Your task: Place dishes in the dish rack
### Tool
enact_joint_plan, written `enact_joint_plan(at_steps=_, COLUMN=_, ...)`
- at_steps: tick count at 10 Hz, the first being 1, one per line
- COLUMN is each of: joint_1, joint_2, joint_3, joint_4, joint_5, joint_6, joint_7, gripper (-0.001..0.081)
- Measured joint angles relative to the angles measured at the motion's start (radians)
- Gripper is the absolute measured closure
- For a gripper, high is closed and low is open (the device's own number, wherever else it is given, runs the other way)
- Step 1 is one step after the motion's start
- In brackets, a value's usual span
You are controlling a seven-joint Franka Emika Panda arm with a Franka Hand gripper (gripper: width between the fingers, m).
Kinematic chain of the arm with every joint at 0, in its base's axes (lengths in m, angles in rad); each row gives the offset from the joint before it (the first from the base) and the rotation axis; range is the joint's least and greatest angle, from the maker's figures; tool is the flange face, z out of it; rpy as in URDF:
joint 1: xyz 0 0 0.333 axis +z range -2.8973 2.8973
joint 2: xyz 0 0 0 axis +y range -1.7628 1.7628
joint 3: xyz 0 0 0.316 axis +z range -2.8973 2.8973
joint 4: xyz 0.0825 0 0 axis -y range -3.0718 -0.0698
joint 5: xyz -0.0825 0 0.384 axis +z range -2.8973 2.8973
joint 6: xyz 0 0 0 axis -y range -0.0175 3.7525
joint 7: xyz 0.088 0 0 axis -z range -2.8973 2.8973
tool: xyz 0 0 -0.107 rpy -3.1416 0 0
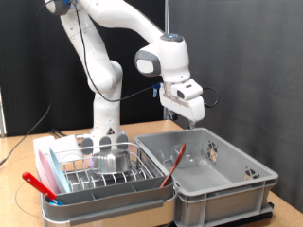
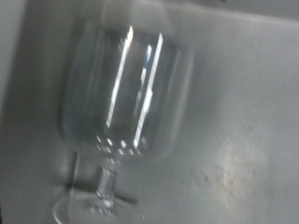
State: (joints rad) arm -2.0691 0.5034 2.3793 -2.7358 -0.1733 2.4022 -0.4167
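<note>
Claw (image 1: pixel 192 117) hangs above the far side of the large grey crate (image 1: pixel 204 175), arm reaching toward the exterior view's right. Opening of the claw: fully open; fingers not in the wrist view. Wrist view is filled by a clear stemmed glass (image 2: pixel 121 103) lying on the crate's grey floor, directly beneath the claw, long axis running bowl to foot down the picture. Dish rack (image 1: pixel 99 168) sits at the exterior view's left, beside the crate, already holding a steel bowl (image 1: pixel 114 159).

Ext cam front-on, mid-range; wrist cam close, blurry, above crate (image 1: pixel 213 175).
</note>
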Motion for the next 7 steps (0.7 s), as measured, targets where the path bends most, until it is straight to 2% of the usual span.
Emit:
enact_joint_plan(at_steps=2, joint_1=0.032, joint_2=-0.086, joint_3=-0.063, joint_4=0.047, joint_5=0.011, joint_6=0.009, joint_7=-0.078, gripper=-0.0005)
enact_joint_plan(at_steps=3, joint_1=0.076, joint_2=-0.137, joint_3=-0.109, joint_4=0.08, joint_5=0.055, joint_6=-0.002, joint_7=-0.151, gripper=-0.0005)
enact_joint_plan(at_steps=4, joint_1=0.135, joint_2=-0.223, joint_3=-0.145, joint_4=0.128, joint_5=0.096, joint_6=-0.01, joint_7=-0.203, gripper=-0.0005)
enact_joint_plan(at_steps=7, joint_1=0.126, joint_2=-0.212, joint_3=-0.147, joint_4=0.113, joint_5=0.096, joint_6=-0.03, joint_7=-0.175, gripper=-0.0005)
